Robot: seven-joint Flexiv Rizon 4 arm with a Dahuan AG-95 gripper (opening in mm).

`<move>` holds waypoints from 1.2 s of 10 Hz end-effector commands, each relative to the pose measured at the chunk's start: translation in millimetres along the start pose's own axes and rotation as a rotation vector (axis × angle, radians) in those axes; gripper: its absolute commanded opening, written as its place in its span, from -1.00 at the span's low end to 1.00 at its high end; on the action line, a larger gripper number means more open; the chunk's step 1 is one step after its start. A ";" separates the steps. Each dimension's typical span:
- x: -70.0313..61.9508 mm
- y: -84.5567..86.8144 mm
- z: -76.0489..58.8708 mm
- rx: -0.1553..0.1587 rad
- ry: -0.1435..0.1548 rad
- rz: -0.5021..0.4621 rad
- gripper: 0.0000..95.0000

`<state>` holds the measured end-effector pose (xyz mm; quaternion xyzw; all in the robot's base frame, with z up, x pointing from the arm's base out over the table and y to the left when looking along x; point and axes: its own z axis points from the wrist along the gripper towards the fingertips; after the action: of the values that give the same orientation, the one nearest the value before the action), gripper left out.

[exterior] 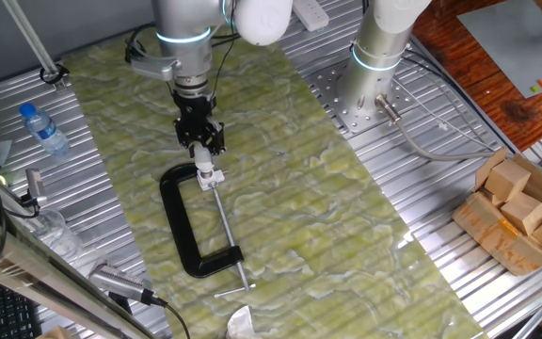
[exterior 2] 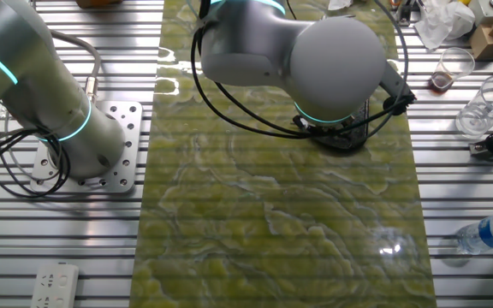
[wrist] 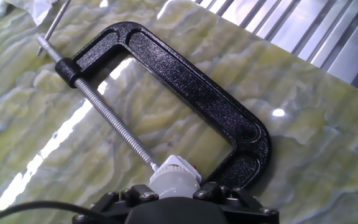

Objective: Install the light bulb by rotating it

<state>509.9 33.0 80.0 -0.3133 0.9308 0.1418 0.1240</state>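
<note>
1. Gripper (exterior: 201,141) lowered over the top jaw end of the black C-clamp (exterior: 179,226), at the far end of the green marbled mat (exterior: 346,217) on the counter (exterior: 422,160).
2. Light bulb (exterior: 202,155) seen as a small white shape between the fingers (exterior: 216,137), directly above the white socket fitting (wrist: 174,177) held in the clamp.
3. Fingers closed onto the bulb, judging by the fixed view; actual contact hidden in the hand view, and blocked by the arm in the other fixed view.
4. Risk: cross-threading if rotated with the bulb tilted off the socket's axis.
5. Risk: slipping on the smooth bulb if gripped too lightly, leaving it unturned.
6. Risk: dragging the unfixed clamp round across the mat through twisting force.
</note>
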 end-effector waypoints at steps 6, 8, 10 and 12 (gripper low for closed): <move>-6.7 -0.3 -2.4 0.030 0.045 0.014 -1.00; -16.0 0.7 -11.1 0.075 0.130 0.032 -1.00; -21.3 1.3 -14.5 0.081 0.174 0.057 -1.00; -24.6 1.7 -16.7 0.088 0.257 0.077 -1.00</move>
<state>524.3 42.7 101.7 -0.2901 0.9540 0.0700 0.0300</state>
